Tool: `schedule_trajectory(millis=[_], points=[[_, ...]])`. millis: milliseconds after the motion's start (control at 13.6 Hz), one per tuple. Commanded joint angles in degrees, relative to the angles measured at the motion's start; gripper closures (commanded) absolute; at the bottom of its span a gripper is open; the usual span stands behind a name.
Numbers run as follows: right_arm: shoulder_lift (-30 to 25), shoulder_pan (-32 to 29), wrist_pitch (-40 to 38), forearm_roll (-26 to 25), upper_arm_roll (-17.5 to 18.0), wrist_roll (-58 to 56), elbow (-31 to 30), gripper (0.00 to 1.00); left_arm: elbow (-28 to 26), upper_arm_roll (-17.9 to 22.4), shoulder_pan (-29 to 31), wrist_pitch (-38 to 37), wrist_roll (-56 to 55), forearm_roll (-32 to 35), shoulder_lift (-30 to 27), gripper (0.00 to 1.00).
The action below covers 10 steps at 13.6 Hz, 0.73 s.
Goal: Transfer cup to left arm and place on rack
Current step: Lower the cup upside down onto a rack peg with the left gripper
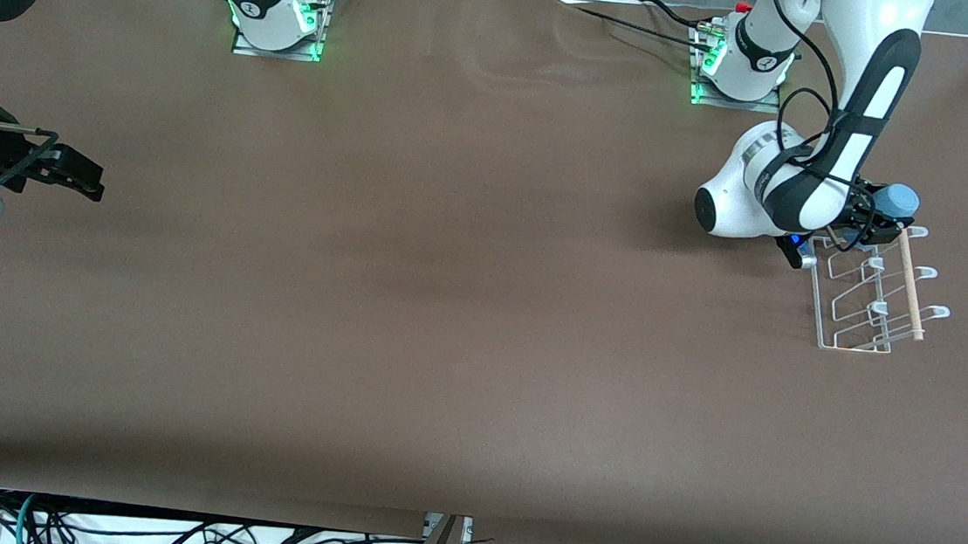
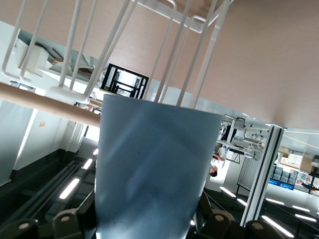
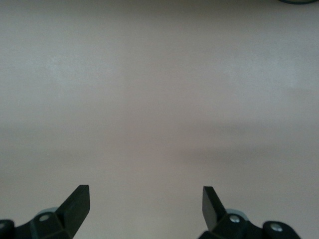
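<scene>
The light-blue cup (image 1: 900, 201) is held in my left gripper (image 1: 883, 215), which is shut on it at the rack's end nearest the left arm's base. In the left wrist view the cup (image 2: 154, 169) fills the space between the black fingers (image 2: 70, 219), with the rack's white wires (image 2: 164, 64) and pale wooden dowel (image 2: 45, 102) close against its rim. The white wire rack (image 1: 872, 293) stands on the table at the left arm's end. My right gripper (image 1: 81, 175) is open and empty, high over the table at the right arm's end; it also shows in the right wrist view (image 3: 145, 199).
The brown table mat (image 1: 446, 304) covers the whole table. The two arm bases (image 1: 274, 13) (image 1: 743, 62) stand along the table's edge farthest from the front camera. Cables hang below the table's nearest edge.
</scene>
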Motion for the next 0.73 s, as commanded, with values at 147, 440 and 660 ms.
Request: schedule_trajectory(millis=[147, 440, 660], points=[[-1.0, -0.68, 0.0, -0.24, 0.38, -1.08, -1.06, 0.0, -0.51, -0.14, -0.06, 0.46, -2.29, 2.26, 0.65, 0.0], [-1.0, -0.68, 0.09, -0.24, 0.38, -1.08, -1.06, 0.0, 0.62, -0.22, 0.73, 1.42, -2.2, -0.1, -2.77, 0.0], [-1.0, -0.68, 0.26, -0.24, 0.38, -1.08, -1.06, 0.0, 6.58, -0.22, 0.73, 1.51, -2.2, -10.62, -5.41, 0.0]])
